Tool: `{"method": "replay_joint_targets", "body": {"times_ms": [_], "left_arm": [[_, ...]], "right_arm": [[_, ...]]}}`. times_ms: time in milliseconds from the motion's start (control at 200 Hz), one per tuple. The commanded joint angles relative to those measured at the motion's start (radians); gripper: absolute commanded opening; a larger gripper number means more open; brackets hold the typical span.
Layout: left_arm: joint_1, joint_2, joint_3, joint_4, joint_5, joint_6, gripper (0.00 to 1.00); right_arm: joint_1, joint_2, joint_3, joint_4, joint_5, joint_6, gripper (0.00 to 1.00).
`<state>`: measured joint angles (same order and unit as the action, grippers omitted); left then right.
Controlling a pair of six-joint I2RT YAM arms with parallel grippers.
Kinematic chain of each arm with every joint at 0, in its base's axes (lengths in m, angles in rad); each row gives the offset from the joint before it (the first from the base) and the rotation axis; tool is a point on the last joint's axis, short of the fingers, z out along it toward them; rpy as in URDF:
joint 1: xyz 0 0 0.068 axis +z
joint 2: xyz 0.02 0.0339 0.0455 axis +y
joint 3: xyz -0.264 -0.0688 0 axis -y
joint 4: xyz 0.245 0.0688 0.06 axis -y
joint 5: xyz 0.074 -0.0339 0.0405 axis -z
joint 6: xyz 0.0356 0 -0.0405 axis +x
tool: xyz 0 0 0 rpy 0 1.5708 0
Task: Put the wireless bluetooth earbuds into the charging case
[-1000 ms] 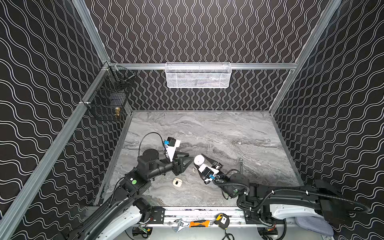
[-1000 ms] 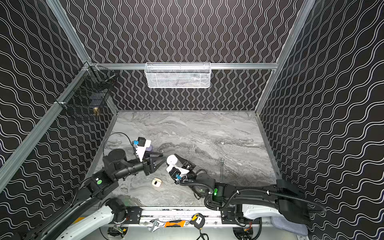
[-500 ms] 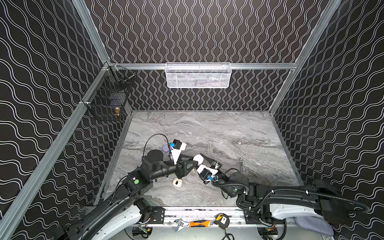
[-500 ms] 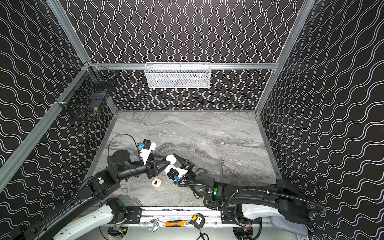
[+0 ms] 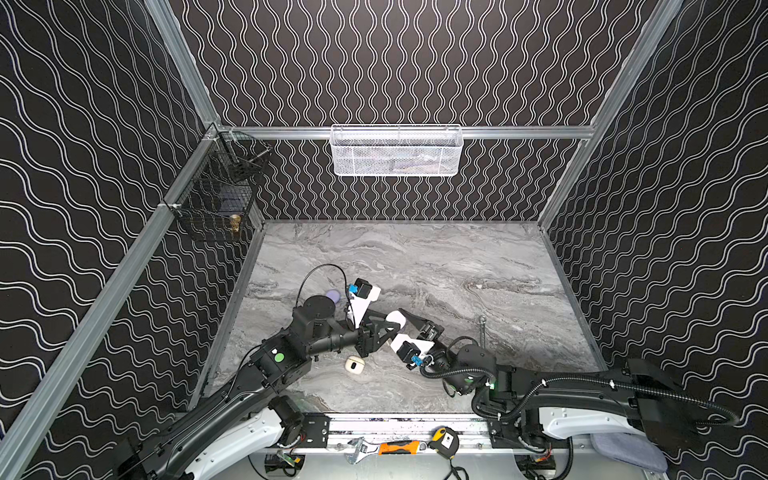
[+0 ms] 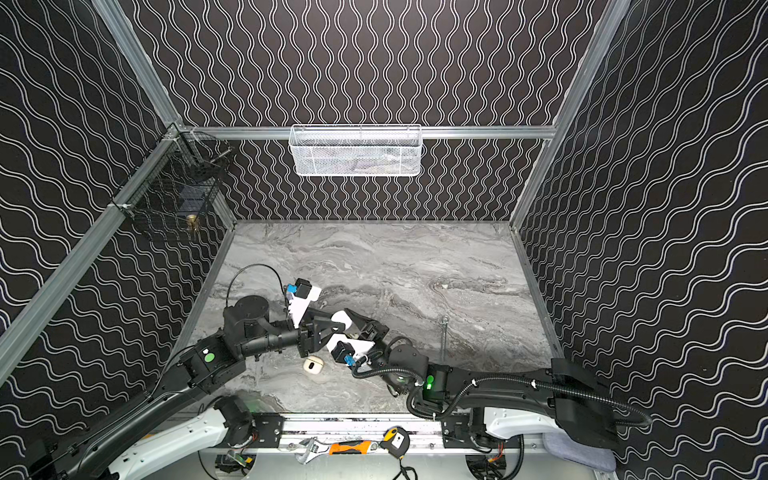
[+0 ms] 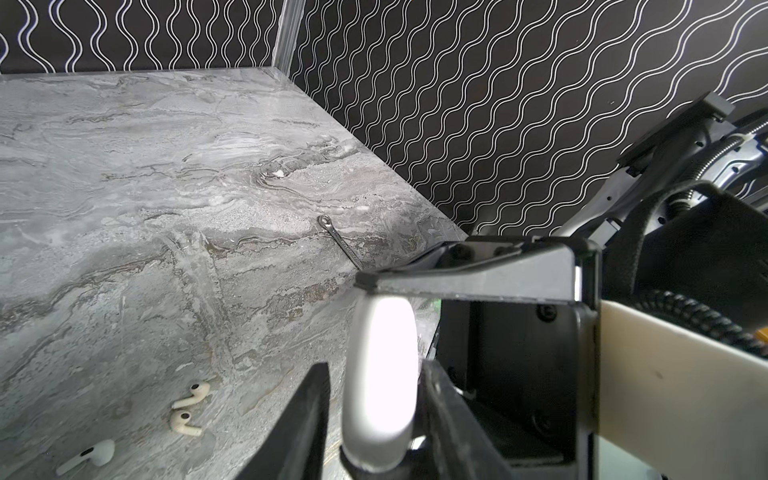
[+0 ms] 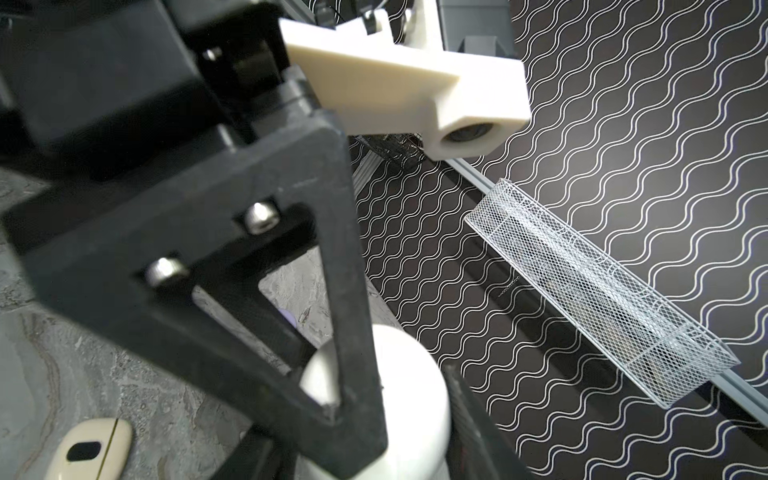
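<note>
Item 1 – wireless bluetooth earbuds (image 7: pixel 195 394): three lying loose on the marble table (image 5: pixel 436 266). Two cream ones are lying side by side, w/ a white earbud (image 7: pixel 89 455) near them. All are sitting outside any case and showing in the left wrist view only.

Item 2 – white charging case (image 7: pixel 380 374): hanging above the table, mid-front, w/ the right gripper (image 5: pixel 401 324) clamping it. The left gripper (image 7: pixel 374 365) is straddling the same case. One finger is sitting against it, and a sliver of table is showing betw. the other finger and the case, so those fingers are apart, not pinching. Can't tell if the lid is up.

Item 3 – cream case (image 5: pixel 354 365): lying shut on the table just in front of the grippers, touching neither.

Item 4 – lavender case (image 5: pixel 333 295): peeking out behind the left arm.

Item 5 – steel wrench (image 5: pixel 483 332): lying to the right, well apart.

Item 6 – white mesh basket (image 5: pixel 395 151): hanging on the back rail. Contents pale, too blurred to name.

Item 7 – black wire basket (image 5: pixel 216 199): hanging on the left wall, holding a small brass-coloured piece (image 5: pixel 235 222) and sth dark.
</note>
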<state>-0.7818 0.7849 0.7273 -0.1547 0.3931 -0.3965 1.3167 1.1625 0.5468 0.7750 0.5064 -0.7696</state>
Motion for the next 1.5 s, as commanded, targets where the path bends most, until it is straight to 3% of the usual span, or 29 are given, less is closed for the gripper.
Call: {"method": "replay_joint_targets", "body": {"times_ms": [0,160,260,320,370,410,520,686,771,891,1056,1236,1496], "left_arm": [[-0.003,0.005,0.011,-0.027,0.005,0.024,0.36],[-0.007,0.010,0.010,-0.021,0.007,0.025,0.32],[-0.008,0.023,0.013,-0.017,0.012,0.034,0.18],[-0.007,0.029,0.011,-0.009,0.017,0.034,0.12],[-0.008,0.033,0.008,0.002,0.019,0.038,0.09],[-0.008,0.035,0.005,0.008,0.013,0.040,0.08],[-0.007,0.036,-0.007,0.029,-0.013,0.057,0.00],[-0.008,-0.005,-0.051,0.067,-0.103,0.095,0.00],[-0.007,-0.049,-0.091,0.094,-0.148,0.136,0.00],[-0.008,-0.110,-0.168,0.158,-0.167,0.199,0.00],[-0.008,-0.118,-0.246,0.271,-0.035,0.274,0.00],[-0.008,-0.095,-0.265,0.334,0.065,0.299,0.00],[-0.007,-0.096,-0.270,0.353,0.107,0.305,0.00]], "right_arm": [[-0.004,-0.009,0.013,0.069,0.006,-0.016,0.14],[-0.007,-0.024,0.019,0.044,-0.013,-0.004,0.14],[-0.006,-0.020,0.022,0.040,-0.030,0.009,0.18],[-0.006,-0.015,0.021,0.041,-0.040,0.019,0.29],[-0.007,-0.010,0.022,0.038,-0.050,0.027,0.51],[-0.005,-0.006,0.022,0.035,-0.051,0.033,0.62],[-0.006,-0.004,0.023,0.007,-0.051,0.063,0.71],[-0.004,-0.067,-0.025,-0.026,-0.052,0.160,0.89],[-0.004,-0.138,-0.071,-0.059,-0.098,0.228,0.93],[-0.005,-0.246,-0.133,-0.099,-0.158,0.330,0.89],[-0.011,-0.337,-0.177,-0.105,-0.214,0.405,0.70],[-0.022,-0.276,-0.128,-0.134,-0.188,0.434,0.57],[-0.056,-0.193,-0.101,-0.106,-0.154,0.446,0.49]]}}
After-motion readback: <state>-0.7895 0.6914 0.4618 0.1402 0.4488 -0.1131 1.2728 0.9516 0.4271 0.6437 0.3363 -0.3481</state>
